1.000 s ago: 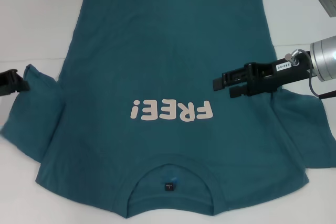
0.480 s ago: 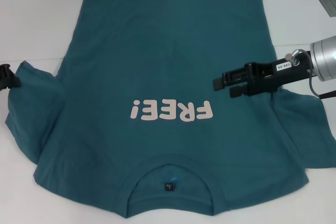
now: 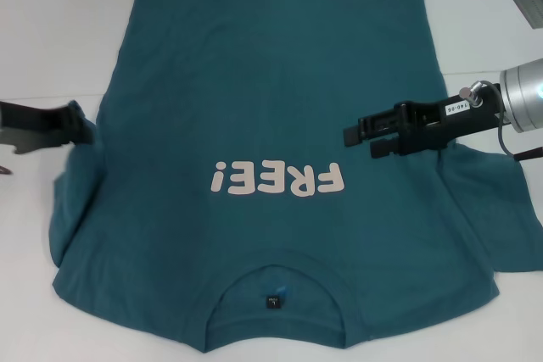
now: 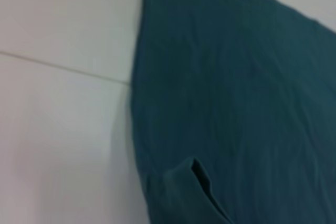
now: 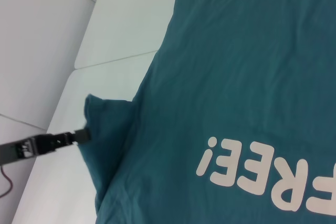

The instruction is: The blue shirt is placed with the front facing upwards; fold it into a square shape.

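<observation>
Large dark teal-blue short-sleeved cotton T-shirt (image 3: pixel 271 108) with pale pinkish-white "FREE!" print (image 3: pixel 277 179): laid flat, front up, on white table (image 3: pixel 51 40), filling most of the head view. Long axis run away from robot; ribbed round collar (image 3: pixel 276 298) at near edge, hem at far edge, print read upside down from the head camera. Fold judged barely begun: body spread in a single layer, left sleeve (image 3: pixel 72 201) bunched and drawn in toward the body edge, right sleeve (image 3: pixel 492 209) spread out on the table. Both sleeve folds and the lengthwise folds to a square judged outstanding. Left end effector (image 3: pixel 72 125), black: set at the upper corner of the left sleeve, apparently closed on a pinch of that cloth; grip seen clearest in the right wrist view (image 5: pixel 81 136). Right end effector (image 3: pixel 361 140), black: hung above the shirt beside the print's end, fingers wide open, nothing held.
</observation>
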Controlling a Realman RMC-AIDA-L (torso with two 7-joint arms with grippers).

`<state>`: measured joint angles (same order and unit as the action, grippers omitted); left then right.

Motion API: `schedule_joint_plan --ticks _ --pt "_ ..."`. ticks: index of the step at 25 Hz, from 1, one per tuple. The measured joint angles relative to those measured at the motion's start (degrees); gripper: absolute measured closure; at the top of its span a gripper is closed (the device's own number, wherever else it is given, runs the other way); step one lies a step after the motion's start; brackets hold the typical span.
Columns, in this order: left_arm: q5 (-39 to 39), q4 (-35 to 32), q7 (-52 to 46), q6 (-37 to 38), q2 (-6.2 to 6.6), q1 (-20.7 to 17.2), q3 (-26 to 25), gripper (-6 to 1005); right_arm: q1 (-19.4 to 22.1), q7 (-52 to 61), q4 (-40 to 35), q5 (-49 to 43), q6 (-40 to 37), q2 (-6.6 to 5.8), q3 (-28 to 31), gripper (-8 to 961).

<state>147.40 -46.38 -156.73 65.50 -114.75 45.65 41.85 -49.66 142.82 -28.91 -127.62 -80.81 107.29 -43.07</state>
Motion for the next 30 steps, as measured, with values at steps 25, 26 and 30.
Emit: schedule_joint_plan --ticks 25,26,30 --pt "5.2 3.9 -1.8 -8.4 -6.14 2.1 9.7 997 0.7 0.0 0.0 0.0 0.3 0.03 0.1 223" --pt "5.2 3.9 -1.7 -8.4 -6.19 2.2 9.8 997 0.7 0.0 0.0 0.0 0.3 0.03 0.1 223" --pt "5.0 3.9 -1.6 -8.7 -6.36 2.6 9.9 996 0.7 0.0 0.0 0.0 0.4 0.03 0.1 224"
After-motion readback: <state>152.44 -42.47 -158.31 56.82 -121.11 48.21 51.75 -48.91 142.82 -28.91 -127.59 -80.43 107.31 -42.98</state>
